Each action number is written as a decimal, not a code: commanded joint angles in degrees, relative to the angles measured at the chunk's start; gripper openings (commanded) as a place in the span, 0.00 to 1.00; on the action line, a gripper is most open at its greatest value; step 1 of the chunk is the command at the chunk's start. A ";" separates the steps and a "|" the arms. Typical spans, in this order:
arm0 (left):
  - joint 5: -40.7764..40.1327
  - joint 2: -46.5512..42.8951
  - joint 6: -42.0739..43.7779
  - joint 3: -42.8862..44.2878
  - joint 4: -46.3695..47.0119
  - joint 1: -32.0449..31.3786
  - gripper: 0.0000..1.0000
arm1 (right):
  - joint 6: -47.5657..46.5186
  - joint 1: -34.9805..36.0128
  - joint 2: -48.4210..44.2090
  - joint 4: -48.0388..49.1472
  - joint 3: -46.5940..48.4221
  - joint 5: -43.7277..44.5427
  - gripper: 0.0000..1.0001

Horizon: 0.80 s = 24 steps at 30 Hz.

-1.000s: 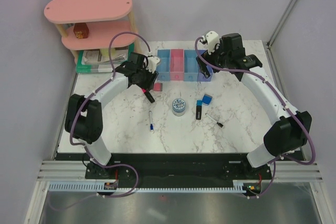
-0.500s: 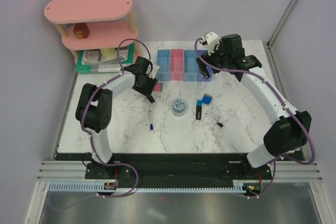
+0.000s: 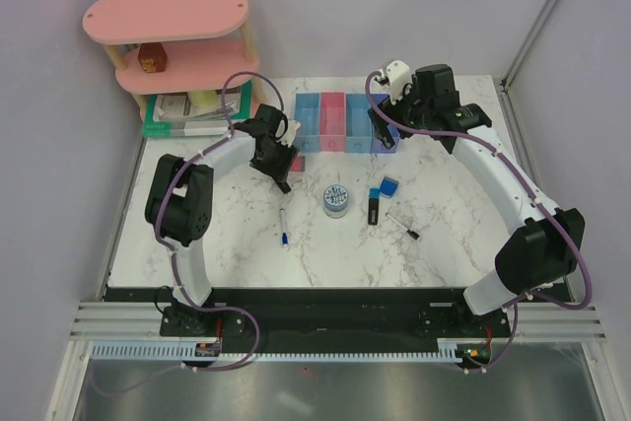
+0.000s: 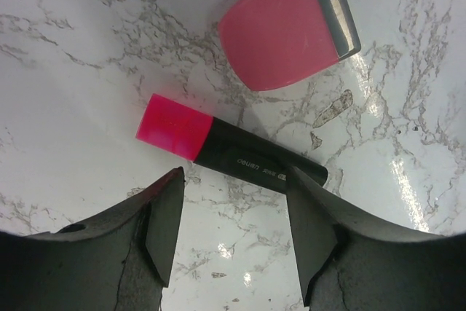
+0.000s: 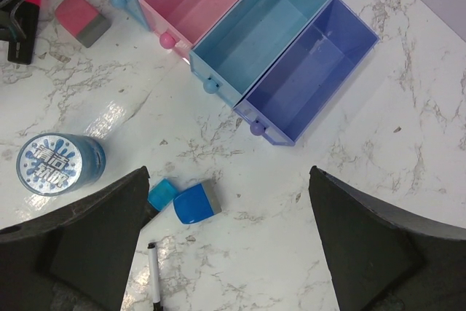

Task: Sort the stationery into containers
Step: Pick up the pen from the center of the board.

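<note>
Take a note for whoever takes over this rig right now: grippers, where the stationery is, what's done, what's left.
Left gripper: open, poised over the pink-capped black marker, not gripping it. The pink eraser lies beside it.
Right gripper: open, empty, above the table near the row of four bins.
Loose on the table: white pen, round tin, blue eraser, blue-capped black marker, thin black-capped white pen.
Done: nothing; the bins look empty.
Left: every item, probably the pink-capped marker first.

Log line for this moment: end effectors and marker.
left end effector: open, over marker | right end effector: open, near bins | marker: on table beside eraser
</note>
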 commanded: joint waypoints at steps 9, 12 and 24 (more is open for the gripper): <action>1.41 3.87 -2.36 3.29 -2.45 -0.08 0.82 | 0.44 -0.26 -1.67 1.20 -0.26 -1.72 0.98; 1.85 3.96 -2.45 3.37 -2.54 -0.08 0.96 | 0.44 -0.26 -1.67 1.28 -0.35 -1.81 0.98; 1.32 5.89 -2.18 3.64 -2.63 -0.08 0.60 | 0.79 -0.18 -1.58 1.46 -0.35 -2.16 0.98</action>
